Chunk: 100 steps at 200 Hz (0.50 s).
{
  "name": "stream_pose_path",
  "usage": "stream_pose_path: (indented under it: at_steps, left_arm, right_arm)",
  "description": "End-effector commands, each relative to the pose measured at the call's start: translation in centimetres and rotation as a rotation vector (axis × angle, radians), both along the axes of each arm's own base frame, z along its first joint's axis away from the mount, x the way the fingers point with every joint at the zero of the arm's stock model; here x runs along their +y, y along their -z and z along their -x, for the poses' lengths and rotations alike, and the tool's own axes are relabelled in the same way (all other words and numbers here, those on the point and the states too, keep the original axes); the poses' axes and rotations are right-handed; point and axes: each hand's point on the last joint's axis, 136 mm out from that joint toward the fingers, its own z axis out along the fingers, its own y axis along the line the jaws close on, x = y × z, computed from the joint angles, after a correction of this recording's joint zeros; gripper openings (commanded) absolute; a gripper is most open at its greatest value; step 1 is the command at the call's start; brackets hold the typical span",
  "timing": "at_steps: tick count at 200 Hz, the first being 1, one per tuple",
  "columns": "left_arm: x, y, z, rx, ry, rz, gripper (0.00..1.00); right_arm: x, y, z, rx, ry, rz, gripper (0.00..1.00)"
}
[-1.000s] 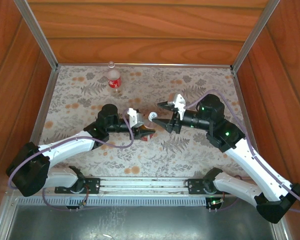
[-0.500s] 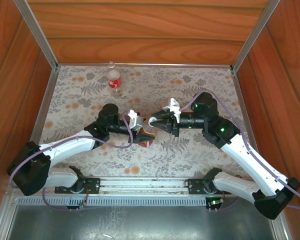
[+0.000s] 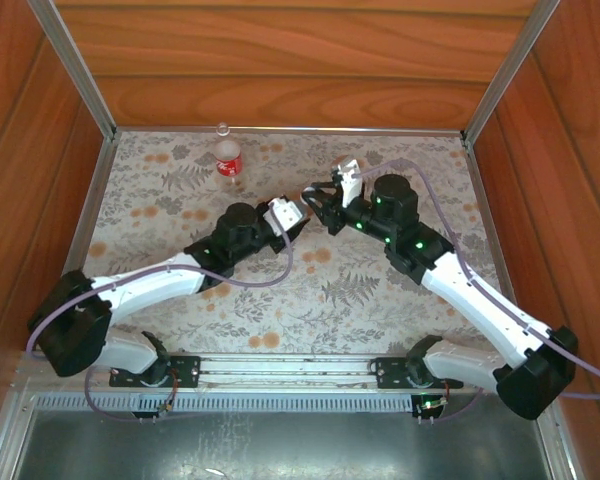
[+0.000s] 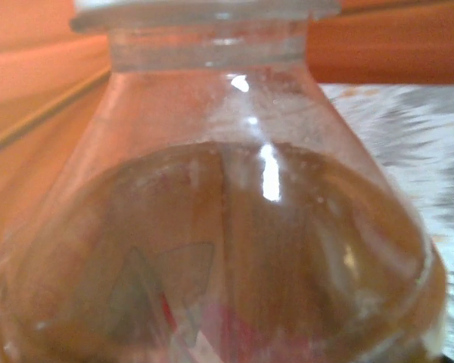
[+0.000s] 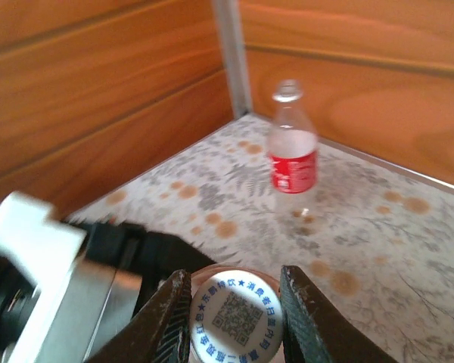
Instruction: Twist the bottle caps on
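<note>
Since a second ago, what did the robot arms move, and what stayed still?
Both arms swung toward the far wall. The left end effector carried the amber bottle along. The right end effector, open beside the bottle before, now grips the cap on its neck. The red-label bottle stayed put.

One bottle [image 3: 228, 160] is stood by the back wall [image 3: 300, 90], left of centre. Mid-table, the other bottle [image 4: 212, 227] is held in the left gripper [image 3: 298, 222], its cap [image 5: 237, 318] in the right gripper [image 3: 315, 198].
</note>
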Motion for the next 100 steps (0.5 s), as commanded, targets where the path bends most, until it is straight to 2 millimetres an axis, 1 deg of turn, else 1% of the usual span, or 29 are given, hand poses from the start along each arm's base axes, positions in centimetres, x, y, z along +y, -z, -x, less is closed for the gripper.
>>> stream_pose_path:
  at_steps: [1,13,25,39,50,60,69,86,100]
  left_arm:
    - [-0.5,-3.6,-2.3,-0.206,-0.180,-0.059,0.53]
    - [-0.5,-2.8,-3.3,-0.208,-0.239,-0.085,0.53]
    - [-0.7,-2.3,-3.8,-0.223,-0.268,-0.109,0.53]
    - [-1.2,-1.9,-3.9,-0.226,-0.262,-0.125,0.53]
    - [-1.4,-1.7,-3.6,-0.217,-0.239,-0.116,0.53]
    - [-1.8,-1.5,-2.9,-0.196,-0.188,-0.091,0.52]
    - [-2.0,-1.4,-2.3,-0.182,-0.142,-0.075,0.52]
    - [-2.4,-0.5,-1.0,-0.150,-0.037,-0.061,0.52]
    - [-2.3,0.4,0.4,-0.089,0.065,-0.040,0.52]
  right_arm:
    - [-0.3,2.9,-2.9,0.185,0.217,-0.101,0.10]
    - [-1.0,3.8,-3.8,0.260,0.319,-0.156,0.09]
    - [-1.3,4.6,-4.2,0.309,0.364,-0.191,0.10]
    - [-1.3,5.1,-4.4,0.323,0.381,-0.177,0.12]
    - [-1.5,5.0,-4.4,0.309,0.384,-0.164,0.15]
    - [-1.5,4.4,-4.2,0.269,0.354,-0.144,0.20]
    - [-1.6,3.7,-3.8,0.233,0.331,-0.125,0.28]
    - [-1.5,1.5,-2.5,0.127,0.220,-0.104,0.42]
    - [-1.4,-0.5,-0.8,0.028,0.110,-0.093,0.51]
